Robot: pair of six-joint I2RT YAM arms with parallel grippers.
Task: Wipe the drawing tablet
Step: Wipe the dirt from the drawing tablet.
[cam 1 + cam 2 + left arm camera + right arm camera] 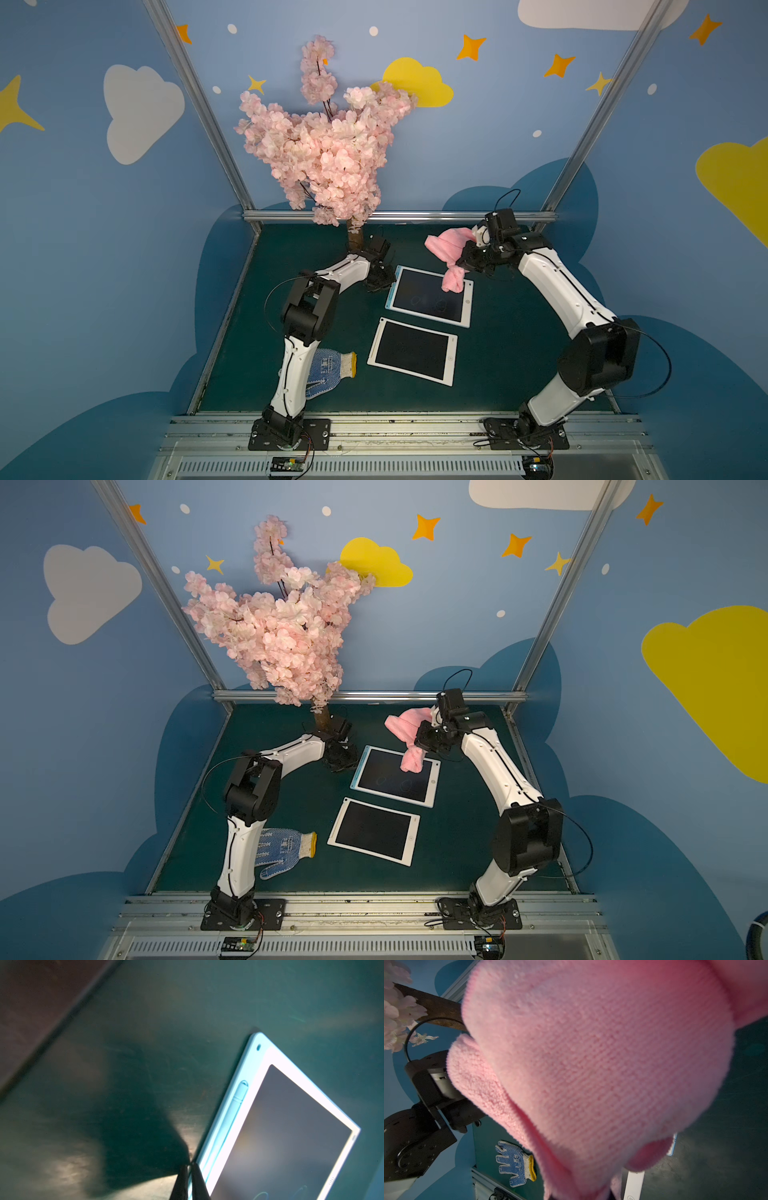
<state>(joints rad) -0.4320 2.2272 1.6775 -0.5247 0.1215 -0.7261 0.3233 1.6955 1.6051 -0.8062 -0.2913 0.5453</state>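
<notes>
Here left tool point(188, 1166) at tablet point(291, 1126) edge, cloth point(452, 281) opposite.

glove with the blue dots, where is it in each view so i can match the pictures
In a top view: glove on the green tabletop, lower left, half behind the left arm.
In a top view: glove, same spot.
Left wrist: not in it.
Right wrist: glove on the tabletop, past the pink cloth.
Shared landmark: pink cloth, above the blue-edged tablet in both top views.

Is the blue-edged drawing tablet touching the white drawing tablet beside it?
Apart. In both top views, a strip of green table shows between the blue-edged drawing tablet and the white drawing tablet.
</notes>
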